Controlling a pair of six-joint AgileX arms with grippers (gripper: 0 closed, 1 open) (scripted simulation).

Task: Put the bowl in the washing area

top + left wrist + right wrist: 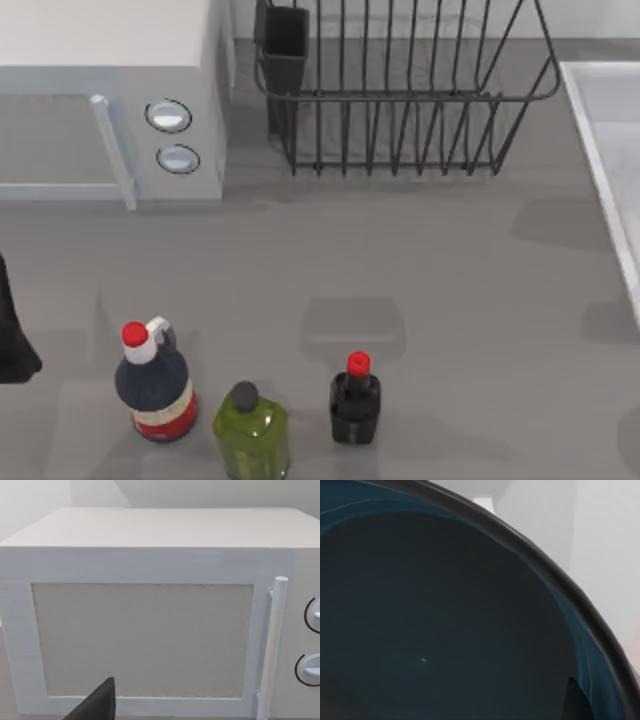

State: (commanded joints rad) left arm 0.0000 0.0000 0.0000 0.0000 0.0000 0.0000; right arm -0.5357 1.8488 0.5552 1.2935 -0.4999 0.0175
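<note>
The grey table (430,290) carries everything seen from above. At its far left corner stands a white microwave (110,100), cut off by the picture's top and left edges; its door handle (112,150) and two round knobs (170,116) face the table's near side. The left wrist view takes in the same microwave (150,630) front-on, door closed, with the knobs cropped at the frame's edge.

A dark wire dish rack (400,90) sits along the far edge, right of the microwave, its top cut off; a dark cutlery holder (283,50) hangs at its left end.

The washing area (610,150) lies at the table's right edge; only its pale raised rim and a strip of the inside can be seen, the rest lying beyond the frame.

The bowl (445,620) appears in the right wrist view, very close to the camera, its teal inside dark and shadowed, its rim curving across the frame. Where it stands over the table cannot be told. A dark sliver at the frame's lower edge may belong to the right gripper; whether that gripper grips the bowl cannot be told.

Near the front edge stand three bottles, partly cropped below: a dark blue jug (155,385) with a red cap, a green bottle (250,432), a dark bottle (355,400) with a red cap.

The left arm (14,330) is parked at the table's left edge, largely cut off; a dark finger (97,705) shows in its wrist view, and its opening cannot be told
</note>
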